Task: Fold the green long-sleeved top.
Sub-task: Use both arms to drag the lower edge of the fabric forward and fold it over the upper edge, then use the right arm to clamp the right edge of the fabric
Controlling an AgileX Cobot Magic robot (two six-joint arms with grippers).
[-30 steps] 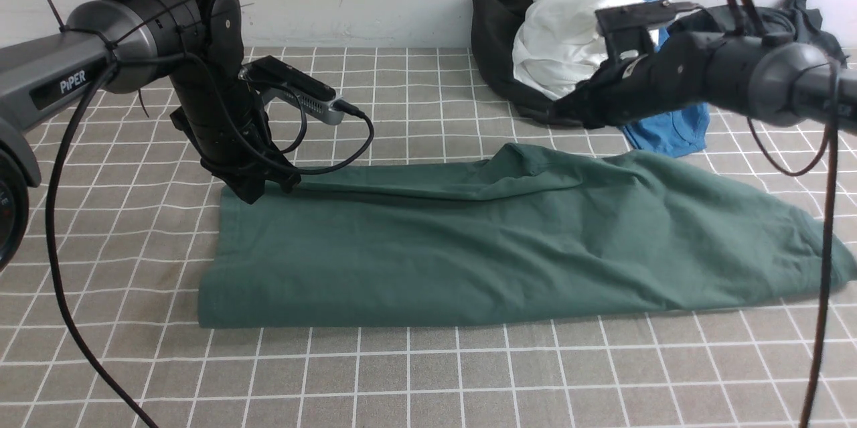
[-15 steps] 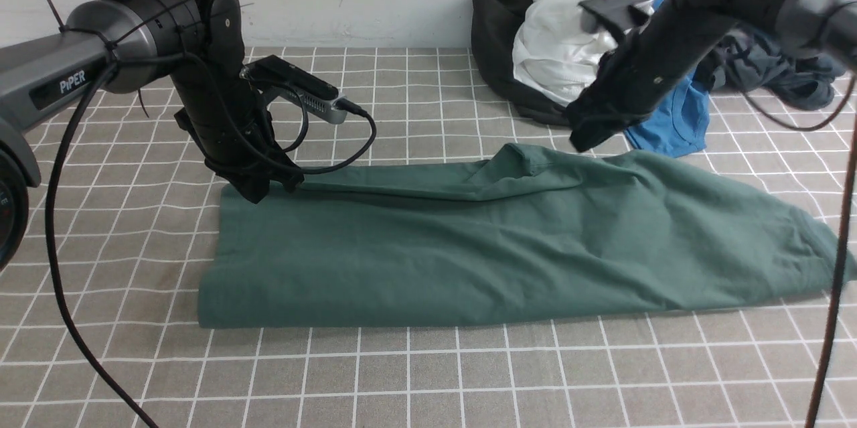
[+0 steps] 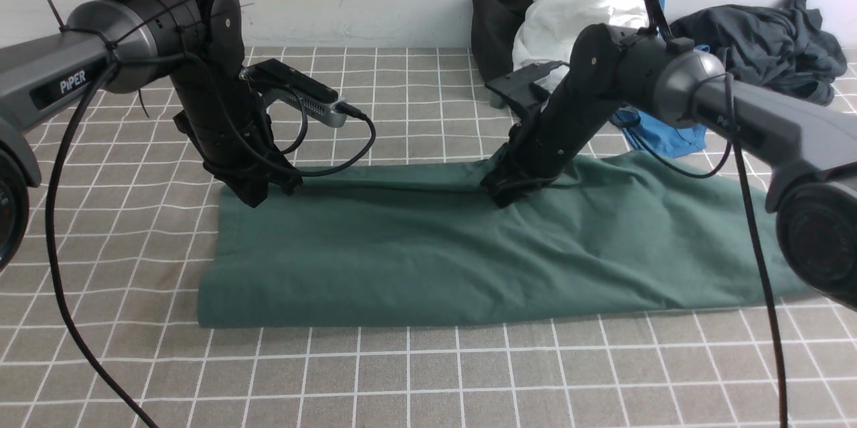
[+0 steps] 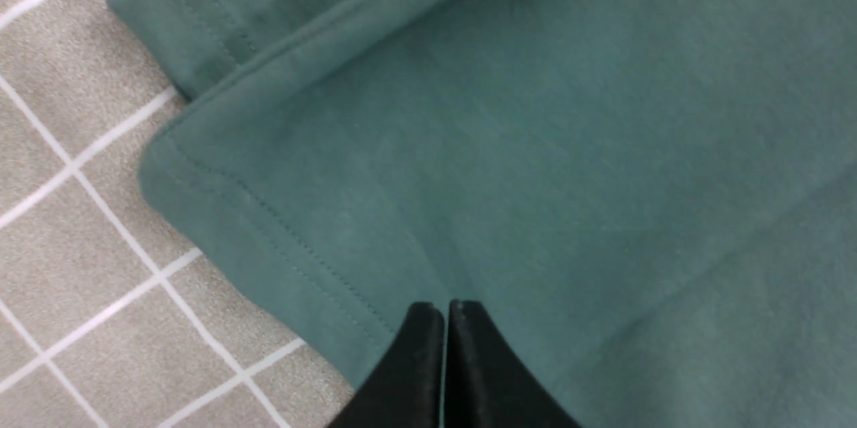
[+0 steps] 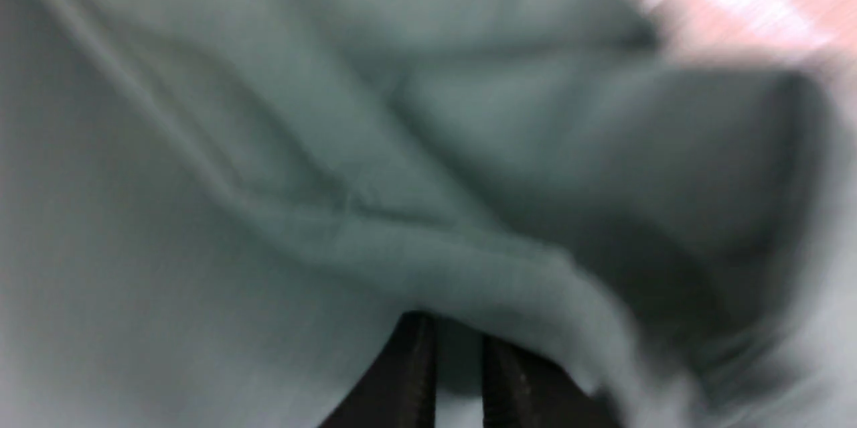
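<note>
Left jaws: pressed together with nothing seen between them, tips held above the green long-sleeved top (image 3: 428,254) near its far left corner.
Right jaws: a little apart, tips at a raised fold at the middle of the far edge; the view is blurred, so I cannot tell if cloth is between them.
Green long-sleeved top: lies as a long band across the counter (image 3: 428,374).
Behind: white garment (image 3: 576,13), blue top (image 3: 669,136), dark grey garment (image 3: 763,39).
</note>
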